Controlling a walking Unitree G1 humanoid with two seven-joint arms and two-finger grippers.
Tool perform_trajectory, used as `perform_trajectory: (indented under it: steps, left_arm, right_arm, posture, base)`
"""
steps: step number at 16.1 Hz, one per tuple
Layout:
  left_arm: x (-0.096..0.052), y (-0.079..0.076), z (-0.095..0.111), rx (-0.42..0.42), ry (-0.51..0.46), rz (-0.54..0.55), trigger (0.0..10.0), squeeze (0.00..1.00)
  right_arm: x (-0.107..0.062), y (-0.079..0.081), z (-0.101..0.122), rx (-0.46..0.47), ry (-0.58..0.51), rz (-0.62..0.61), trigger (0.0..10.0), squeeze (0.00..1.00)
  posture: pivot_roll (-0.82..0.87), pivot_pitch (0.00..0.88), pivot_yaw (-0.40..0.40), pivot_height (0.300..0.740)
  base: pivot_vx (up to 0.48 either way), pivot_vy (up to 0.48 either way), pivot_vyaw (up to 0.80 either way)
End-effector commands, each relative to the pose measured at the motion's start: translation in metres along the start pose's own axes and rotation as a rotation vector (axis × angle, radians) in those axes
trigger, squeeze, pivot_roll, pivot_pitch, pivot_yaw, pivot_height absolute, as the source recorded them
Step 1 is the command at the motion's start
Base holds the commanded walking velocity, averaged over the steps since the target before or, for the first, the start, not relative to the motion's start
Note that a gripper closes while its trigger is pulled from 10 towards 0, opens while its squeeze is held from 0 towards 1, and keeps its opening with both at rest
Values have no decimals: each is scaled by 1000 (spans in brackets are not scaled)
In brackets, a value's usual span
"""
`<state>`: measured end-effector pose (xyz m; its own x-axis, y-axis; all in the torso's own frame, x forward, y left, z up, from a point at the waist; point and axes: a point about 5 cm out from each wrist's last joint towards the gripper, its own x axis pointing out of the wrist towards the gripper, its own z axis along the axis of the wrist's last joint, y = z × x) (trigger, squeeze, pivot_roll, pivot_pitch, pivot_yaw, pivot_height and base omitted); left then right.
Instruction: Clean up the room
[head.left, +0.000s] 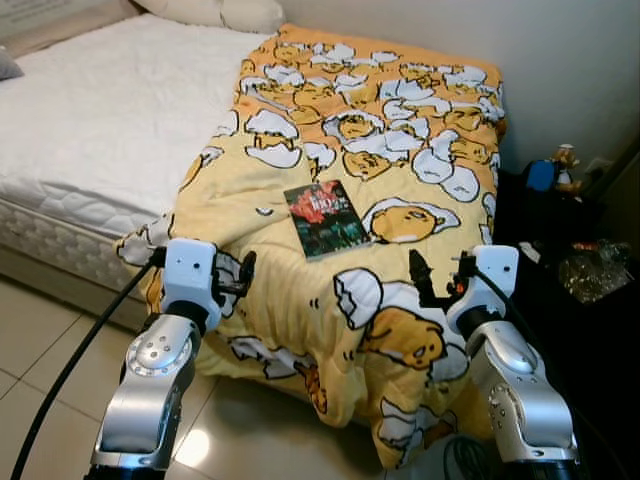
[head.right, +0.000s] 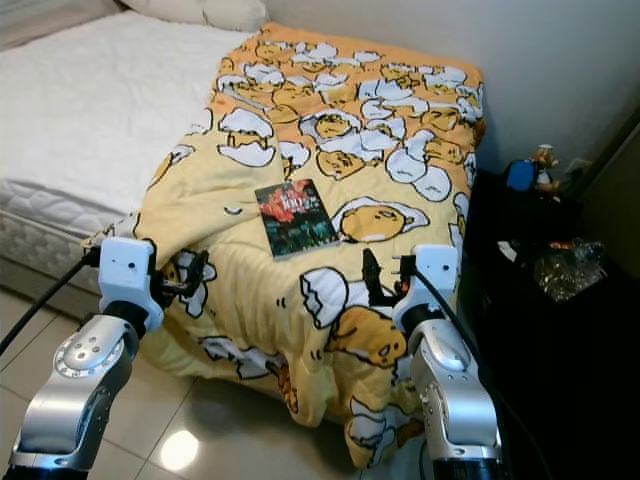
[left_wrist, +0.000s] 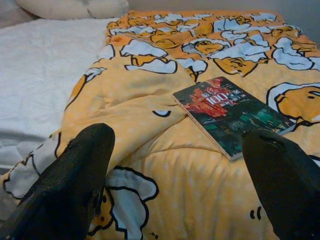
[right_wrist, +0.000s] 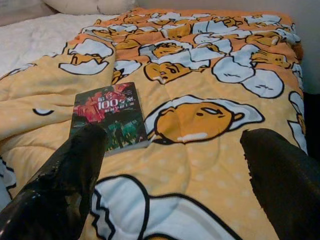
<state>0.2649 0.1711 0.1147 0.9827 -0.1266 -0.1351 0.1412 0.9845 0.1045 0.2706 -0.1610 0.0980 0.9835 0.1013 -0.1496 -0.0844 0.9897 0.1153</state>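
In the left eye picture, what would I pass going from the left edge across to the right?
White mattress → left gripper → book → right gripper → figurine.

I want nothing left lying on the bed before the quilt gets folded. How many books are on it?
1. A single book lies flat on the yellow quilt, near the foot of the bed, between the two grippers. More could be hidden under the quilt.

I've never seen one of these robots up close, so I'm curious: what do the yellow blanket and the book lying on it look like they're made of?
The yellow blanket looks like soft quilted fabric, matte, with puffy folds. The book looks like a paperback: a thin, slightly glossy printed cover with pale page edges, probably paper.
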Motion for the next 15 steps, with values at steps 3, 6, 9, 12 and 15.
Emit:
perform_trajectory:
  steps: [3,6,9,12,15]
  left_arm:
    - [1,-2,2,0,-1,-20,10000,1000]
    - [1,-3,3,6,-5,-31,10000,1000]
    - [1,-2,4,9,-9,-34,10000,1000]
    - [1,-3,4,10,-9,-37,10000,1000]
    - [1,-2,4,13,-9,-41,10000,1000]
  right_arm:
    - [0,0,-1,-9,9,-1,10000,0]
    - [1,0,-2,-12,10,-4,10000,0]
    - [1,0,-2,-12,10,-4,10000,0]
    - [0,0,-7,24,41,-8,10000,0]
    - [0,-5,-8,2,42,-49,10000,0]
  posture:
    - [-104,0,-52,740]
    - [-103,0,-51,740]
    - [-103,0,-52,740]
    - [-102,0,-53,740]
    - [-103,0,-49,740]
  base:
    - [287,0,0]
    - [285,0,0]
    - [284,0,0]
    - [289,0,-419]
    - [289,0,-454]
